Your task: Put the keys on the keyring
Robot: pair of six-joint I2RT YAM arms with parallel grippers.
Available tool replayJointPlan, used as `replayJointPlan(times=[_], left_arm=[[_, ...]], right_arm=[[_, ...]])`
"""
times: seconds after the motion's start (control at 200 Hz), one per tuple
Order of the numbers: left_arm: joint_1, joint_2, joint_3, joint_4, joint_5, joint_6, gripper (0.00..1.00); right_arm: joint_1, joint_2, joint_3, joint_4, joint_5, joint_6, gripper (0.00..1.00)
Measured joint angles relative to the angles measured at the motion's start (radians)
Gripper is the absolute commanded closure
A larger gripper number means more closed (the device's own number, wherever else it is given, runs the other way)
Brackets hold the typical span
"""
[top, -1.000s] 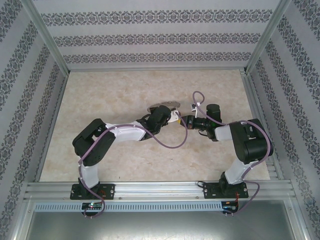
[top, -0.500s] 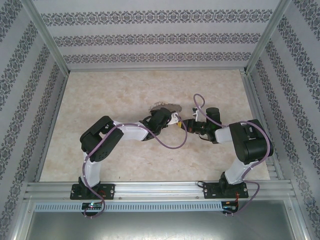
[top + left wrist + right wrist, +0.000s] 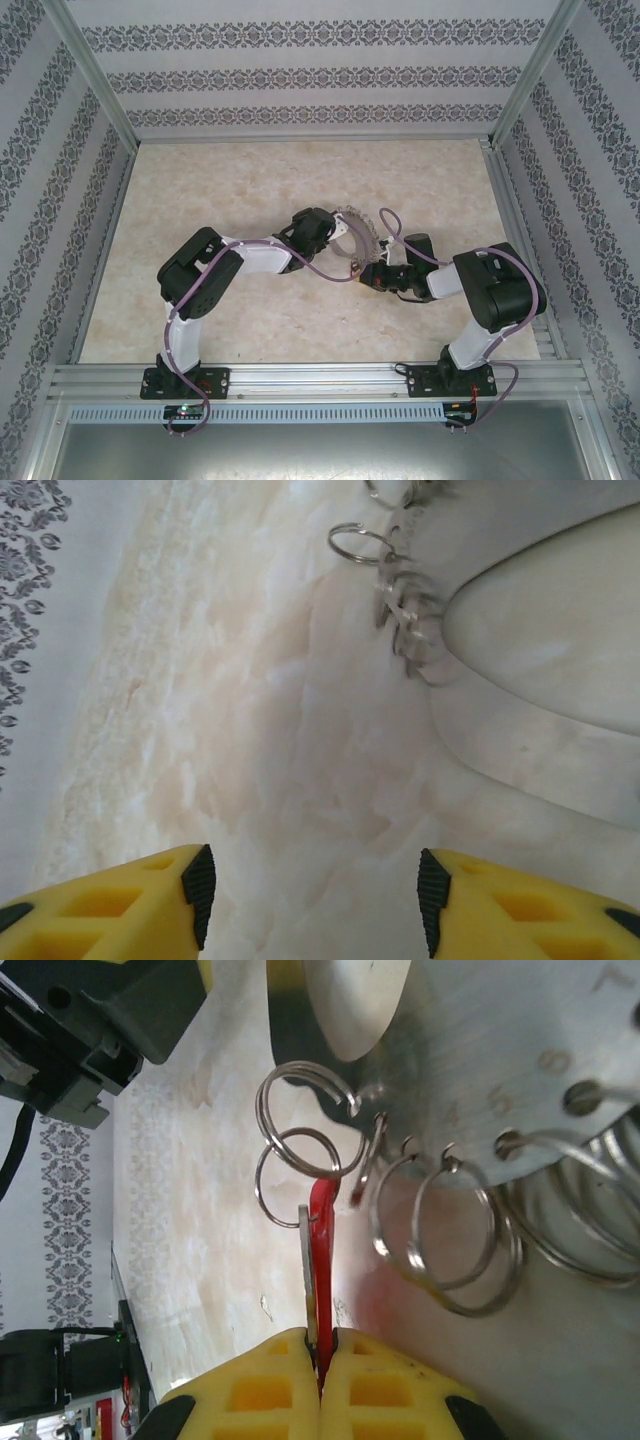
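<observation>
At mid-table, the keyring [image 3: 362,238] is tilted between the two wrists. Right gripper [image 3: 320,1338] is pinched tight on the key [image 3: 322,1230], held edge-on, its free end against a small split ring [image 3: 297,1175]. Left gripper [image 3: 315,885] stands wide, nothing in it.

Judgement: steady the hoop with your left first, then feed the key along the ring's coil without twisting.

Materials: brushed grey plate with drilled holes, thin springy wire loops, glossy red plastic.
</observation>
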Motion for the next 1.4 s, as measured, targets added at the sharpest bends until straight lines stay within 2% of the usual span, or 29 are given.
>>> replayJointPlan(times=[0.12,0.21,0.29,0.37,0.53,0.595,0.729,0.854,0.889,0.949,1.024,1.034,1.049,1.254,1.399], left_arm=[[0.000,-0.018,0.000,-0.019,0.010,-0.040,0.37],[0.000,-0.045,0.000,-0.021,0.013,-0.072,0.36],[0.000,-0.073,0.000,-0.022,0.014,-0.100,0.36],[0.000,-0.096,0.000,-0.022,0.015,-0.128,0.36],[0.019,-0.142,-0.005,-0.021,0.046,-0.205,0.33],[0.037,-0.178,-0.017,-0.021,0.064,-0.238,0.31],[0.079,-0.285,-0.037,-0.021,0.090,-0.300,0.29],[0.101,-0.385,-0.042,-0.015,0.110,-0.346,0.23],[0.105,-0.412,-0.047,-0.014,0.117,-0.357,0.17],[0.110,-0.457,-0.058,-0.013,0.127,-0.378,0.14],[0.121,-0.517,-0.076,-0.013,0.142,-0.404,0.11],[0.124,-0.524,-0.079,-0.013,0.145,-0.408,0.03],[0.127,-0.536,-0.083,-0.014,0.145,-0.410,0.00],[0.175,-0.665,-0.108,-0.013,0.139,-0.470,0.00],[0.246,-0.780,-0.179,0.010,0.114,-0.494,0.00]], right_arm=[[0.018,0.000,0.000,0.006,0.005,0.007,0.94],[0.042,0.000,0.001,0.011,0.008,0.015,0.87],[0.060,-0.002,0.003,0.023,0.005,0.020,0.75],[0.090,-0.005,0.017,0.044,-0.014,0.024,0.55],[0.142,-0.038,0.032,0.034,-0.016,0.047,0.38],[0.145,-0.080,0.032,0.002,-0.019,0.053,0.32],[0.143,-0.207,0.052,-0.068,-0.030,0.059,0.30],[0.112,-0.328,0.098,-0.150,-0.034,0.057,0.26],[0.090,-0.371,0.116,-0.189,-0.032,0.051,0.21],[0.053,-0.435,0.150,-0.260,-0.026,0.035,0.10],[0.002,-0.519,0.221,-0.398,0.014,-0.016,0.02],[-0.003,-0.526,0.230,-0.410,0.019,-0.023,0.02],[-0.012,-0.542,0.248,-0.438,0.031,-0.035,0.02],[-0.148,-0.663,0.447,-0.670,0.191,-0.174,0.02],[-0.204,-0.660,0.490,-0.736,0.428,-0.251,0.02]])
